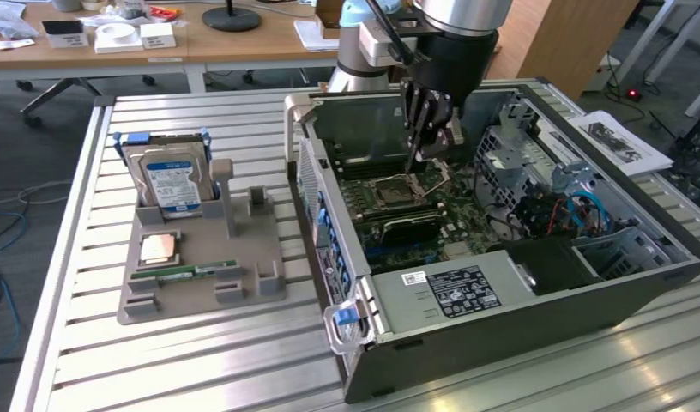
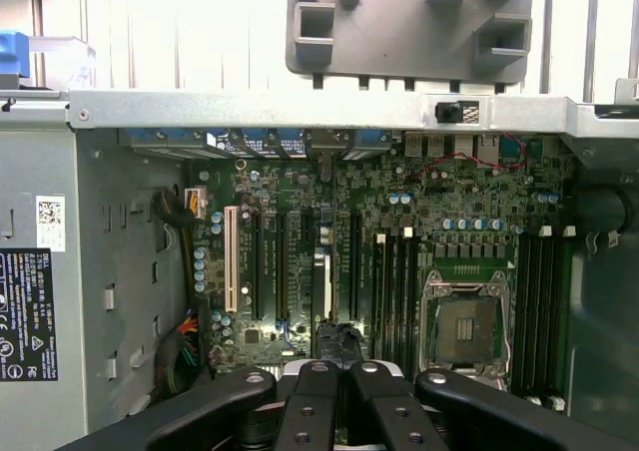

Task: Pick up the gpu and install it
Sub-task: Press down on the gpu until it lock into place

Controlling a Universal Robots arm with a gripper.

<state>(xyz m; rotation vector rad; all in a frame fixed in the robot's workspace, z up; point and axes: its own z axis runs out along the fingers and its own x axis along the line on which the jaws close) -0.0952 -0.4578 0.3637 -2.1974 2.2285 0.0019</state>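
Black tool (image 1: 425,137) upright above the open computer case (image 1: 624,283), fingers (image 2: 324,411) pressed together, holding nothing.

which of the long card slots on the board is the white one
The outermost slot, next to the bundle of wires; the other long slots are black.

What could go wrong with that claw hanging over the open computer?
1. The claw seems to pinch the thin gpu by one edge, so it might tilt or slip.
2. The expansion slots sit close together on the motherboard, so a small misalignment could land the claw on the wrong one.
3. The open processor socket lies nearby and could get knocked.
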